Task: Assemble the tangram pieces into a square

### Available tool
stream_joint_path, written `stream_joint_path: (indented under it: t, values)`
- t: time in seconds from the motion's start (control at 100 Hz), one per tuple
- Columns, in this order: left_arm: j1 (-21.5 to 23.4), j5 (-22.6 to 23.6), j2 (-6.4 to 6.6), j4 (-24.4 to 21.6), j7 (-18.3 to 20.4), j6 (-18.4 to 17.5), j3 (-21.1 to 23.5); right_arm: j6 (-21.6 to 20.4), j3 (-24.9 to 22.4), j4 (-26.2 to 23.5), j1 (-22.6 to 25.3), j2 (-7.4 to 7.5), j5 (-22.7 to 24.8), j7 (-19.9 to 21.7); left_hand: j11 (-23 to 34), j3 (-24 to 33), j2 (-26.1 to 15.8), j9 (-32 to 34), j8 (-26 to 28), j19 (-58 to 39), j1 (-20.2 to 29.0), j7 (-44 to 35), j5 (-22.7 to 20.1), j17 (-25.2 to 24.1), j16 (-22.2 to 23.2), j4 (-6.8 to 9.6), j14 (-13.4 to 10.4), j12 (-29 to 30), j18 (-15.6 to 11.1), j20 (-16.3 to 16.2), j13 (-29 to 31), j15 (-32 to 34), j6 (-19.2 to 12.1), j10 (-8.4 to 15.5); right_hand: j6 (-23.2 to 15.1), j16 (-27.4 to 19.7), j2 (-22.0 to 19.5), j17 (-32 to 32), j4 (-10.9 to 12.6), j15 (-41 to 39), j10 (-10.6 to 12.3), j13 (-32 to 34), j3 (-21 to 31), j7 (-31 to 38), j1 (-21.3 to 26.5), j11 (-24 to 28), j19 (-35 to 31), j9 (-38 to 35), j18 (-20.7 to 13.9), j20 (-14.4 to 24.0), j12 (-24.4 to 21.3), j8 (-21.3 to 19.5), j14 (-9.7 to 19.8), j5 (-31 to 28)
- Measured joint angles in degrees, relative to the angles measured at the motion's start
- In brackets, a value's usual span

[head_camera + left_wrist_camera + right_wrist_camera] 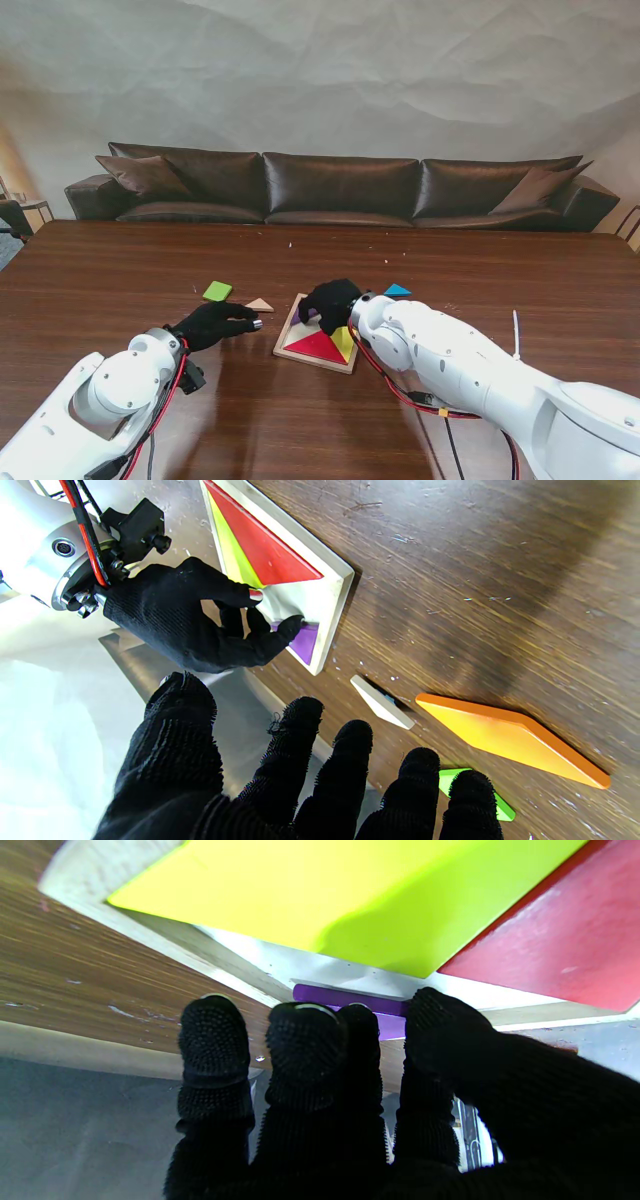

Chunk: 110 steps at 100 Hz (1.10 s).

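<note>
Pinching the purple piece (306,641) at the tray's (290,342) far corner, our right hand (331,300) works beside the red triangle (318,346) and yellow triangle (343,341); our left hand (213,322) hovers with spread fingers (352,760) over the worktop (120,280).

A square wooden tray (288,345) with a pale raised rim lies flat on the worktop. Inside it a large red triangle (318,346) lies along the nearer edge, with a yellow triangle (344,343) touching it on the right. A purple piece (306,641) sits in the tray's far corner, mostly hidden. Outside the tray, to its left, lie an orange parallelogram (510,739) and a green square (217,291), apart from each other. A blue triangle (397,290) lies beyond the tray's right corner.
</note>
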State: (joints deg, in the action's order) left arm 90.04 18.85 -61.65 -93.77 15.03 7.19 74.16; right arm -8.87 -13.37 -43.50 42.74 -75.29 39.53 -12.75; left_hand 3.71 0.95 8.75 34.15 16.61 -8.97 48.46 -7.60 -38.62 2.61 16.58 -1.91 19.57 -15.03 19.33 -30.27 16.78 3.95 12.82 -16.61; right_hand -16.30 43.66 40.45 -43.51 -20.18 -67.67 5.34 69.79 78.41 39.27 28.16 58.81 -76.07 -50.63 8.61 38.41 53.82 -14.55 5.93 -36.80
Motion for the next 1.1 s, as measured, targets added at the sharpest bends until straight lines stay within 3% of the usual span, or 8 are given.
stream_joint_path:
  t: [0.21,0.37,0.5,0.67,0.72,0.86,0.91,1.1]
  values:
    - [0.0,0.0,0.0,0.0,0.0,-0.1,0.0,-0.2,-0.9,-0.5,0.3,0.41,0.3,0.0,0.0,0.0,0.0,0.0,0.0,0.0,0.0,0.0,0.0,0.0,0.0,0.0,0.0,0.0,0.0,0.0,0.0,0.0,0.0,0.0,2.1,0.0,0.0,0.0,0.0,0.0,0.0,0.0,0.0,0.2,0.0,0.0,0.0,0.0,0.0,0.0,0.0,-0.1,0.0,-0.4]
    - [-0.3,0.0,0.0,0.3,0.0,-0.5,0.0,-0.4,-3.4,-3.4,1.6,2.12,1.1,0.0,0.0,0.0,0.0,0.0,0.0,0.0,0.0,0.0,0.0,0.0,0.0,0.0,0.0,0.0,0.0,0.0,0.0,0.0,0.0,0.0,1.5,0.0,2.4,0.0,0.0,0.0,0.0,0.0,0.0,1.1,-0.1,0.0,0.0,0.0,0.0,0.0,0.0,-0.2,0.0,-2.3]
    - [-0.7,-0.1,0.0,0.7,-0.1,-1.0,-0.3,-0.3,-5.9,-6.1,2.9,3.42,1.6,0.4,0.0,0.0,0.0,0.0,0.0,0.0,0.0,0.0,0.0,0.0,0.0,0.0,0.0,0.0,0.0,0.0,0.0,0.0,0.0,0.0,1.1,0.0,3.0,0.0,0.0,0.0,0.0,0.0,0.1,1.3,-4.0,0.0,0.0,0.0,0.0,0.0,-0.1,-0.2,0.0,-5.1]
    - [-1.3,-0.1,-0.02,0.9,-0.2,-1.8,-0.3,2.7,-10.6,-11.0,5.7,4.96,2.3,0.9,0.0,0.0,0.0,0.0,0.0,0.0,0.0,0.0,0.0,0.0,0.0,0.0,0.0,0.0,0.0,0.0,0.0,0.0,0.0,0.0,1.7,0.0,3.6,0.0,4.3,0.0,0.0,0.0,0.0,4.8,-9.2,-0.2,0.0,0.0,-0.1,0.0,-2.0,2.2,0.0,-5.2]
    - [-1.4,-0.2,-0.03,0.9,-0.3,-2.0,-0.3,4.1,-11.8,-12.7,6.5,5.43,2.4,1.3,0.0,0.0,0.0,0.0,0.0,0.0,0.0,0.0,0.0,0.0,0.0,0.0,0.0,0.0,0.0,0.0,0.0,0.0,0.0,0.0,1.9,0.0,3.6,0.0,6.9,0.0,0.0,0.0,-1.2,5.4,-9.8,-1.0,0.0,0.0,0.0,0.0,-3.2,2.2,0.0,-5.2]
    - [-1.7,-0.4,-0.04,1.2,-0.6,-2.4,-0.5,6.0,-15.4,-16.0,8.6,6.36,2.9,2.3,0.0,0.0,0.0,0.0,0.0,0.0,0.0,0.0,0.0,0.0,0.0,0.0,0.0,0.0,0.0,0.0,0.0,0.0,0.0,0.0,2.6,0.0,3.6,0.0,9.1,1.0,-0.3,0.0,-1.6,5.5,-9.8,-3.9,0.0,0.0,0.5,0.0,-7.2,-1.9,-0.5,-5.2]
    - [-1.8,-0.5,-0.05,1.3,-0.7,-2.5,-0.5,6.9,-16.4,-16.9,9.2,6.59,2.9,2.5,0.0,0.0,0.0,0.0,0.0,0.0,0.0,0.0,0.0,0.0,0.0,0.0,0.0,0.0,0.0,0.0,0.0,0.0,0.0,0.0,3.7,-0.2,3.6,0.0,9.1,2.2,-0.9,0.0,-2.7,5.4,-10.2,-5.4,0.0,0.0,0.5,0.0,-9.6,-4.5,-1.0,-5.2]
    - [-2.0,-0.9,-0.08,1.7,-0.9,-2.6,-0.8,10.8,-18.8,-18.3,10.5,7.18,2.9,3.9,0.0,0.0,0.0,0.0,0.0,0.0,0.0,0.0,0.0,0.0,0.0,0.0,0.0,0.0,0.0,0.0,0.0,0.0,0.0,0.0,4.6,-2.9,4.6,0.0,9.1,9.7,-4.1,-1.3,-2.9,5.4,-11.2,-14.9,0.0,0.0,1.9,0.0,-18.3,-7.4,-3.5,-5.2]
